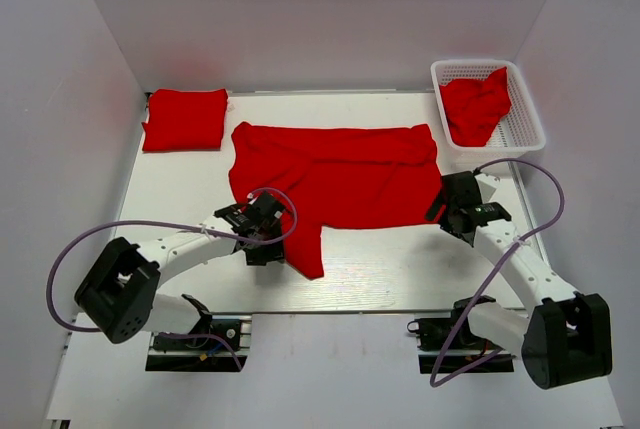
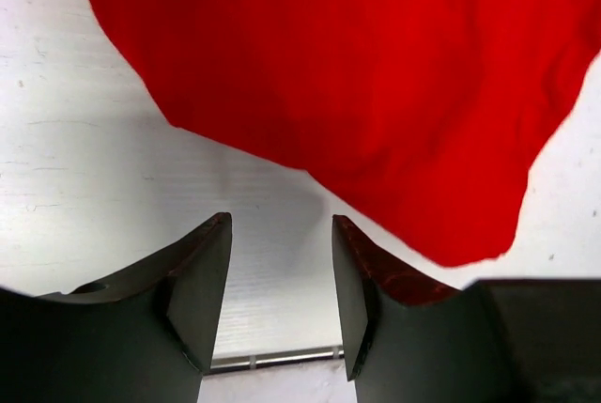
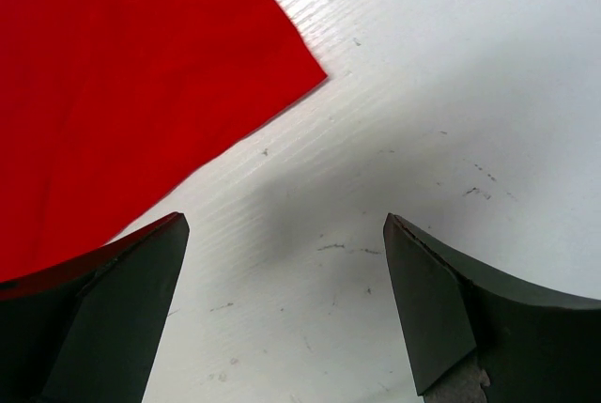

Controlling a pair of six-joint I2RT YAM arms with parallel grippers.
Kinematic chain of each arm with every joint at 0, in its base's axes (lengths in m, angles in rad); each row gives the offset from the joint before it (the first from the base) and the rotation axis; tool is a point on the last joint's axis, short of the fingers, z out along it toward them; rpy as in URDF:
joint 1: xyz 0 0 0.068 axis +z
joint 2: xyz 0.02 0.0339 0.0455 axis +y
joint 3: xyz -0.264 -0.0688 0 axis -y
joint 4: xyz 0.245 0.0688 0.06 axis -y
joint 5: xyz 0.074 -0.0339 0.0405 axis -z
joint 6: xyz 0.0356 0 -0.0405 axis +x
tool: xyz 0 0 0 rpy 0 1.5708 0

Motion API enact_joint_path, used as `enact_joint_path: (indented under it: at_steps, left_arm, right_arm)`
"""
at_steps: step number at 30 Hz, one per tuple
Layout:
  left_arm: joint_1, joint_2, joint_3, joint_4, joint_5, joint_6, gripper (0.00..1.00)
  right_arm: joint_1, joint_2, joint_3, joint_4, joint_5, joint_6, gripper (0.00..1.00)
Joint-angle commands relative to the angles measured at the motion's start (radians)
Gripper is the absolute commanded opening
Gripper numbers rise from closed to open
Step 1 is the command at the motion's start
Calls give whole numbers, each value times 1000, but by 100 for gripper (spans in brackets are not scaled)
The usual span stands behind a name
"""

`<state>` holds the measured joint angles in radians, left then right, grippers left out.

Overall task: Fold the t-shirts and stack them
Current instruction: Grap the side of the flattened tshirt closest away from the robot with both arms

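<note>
A red t-shirt lies spread across the middle of the white table, one sleeve or corner hanging toward the front near the left arm. It also shows in the left wrist view and the right wrist view. A folded red t-shirt lies at the back left. Another crumpled red t-shirt sits in the white mesh basket. My left gripper is open and empty just off the shirt's front-left edge. My right gripper is open and empty beside the shirt's right corner.
The basket stands at the back right corner. White walls enclose the table on the left, back and right. Purple cables loop off both arms. The table's front edge runs just before the arm bases.
</note>
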<state>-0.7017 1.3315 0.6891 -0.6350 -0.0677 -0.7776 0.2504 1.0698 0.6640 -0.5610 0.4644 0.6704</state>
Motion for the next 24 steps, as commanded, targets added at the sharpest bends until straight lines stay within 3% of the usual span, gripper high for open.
enact_joint_path:
  at_steps: [1, 9, 24]
  left_arm:
    - [-7, -2, 32, 30, -63, -58, 57]
    - [-7, 8, 41, 133, -29, -23, 56]
    - [-16, 100, 41, 158, -15, -51, 25]
  right_arm:
    - [-11, 28, 5, -14, 59, 11, 90]
    - [-37, 96, 17, 16, 46, -25, 90]
    - [-109, 153, -1, 117, -47, -74, 90]
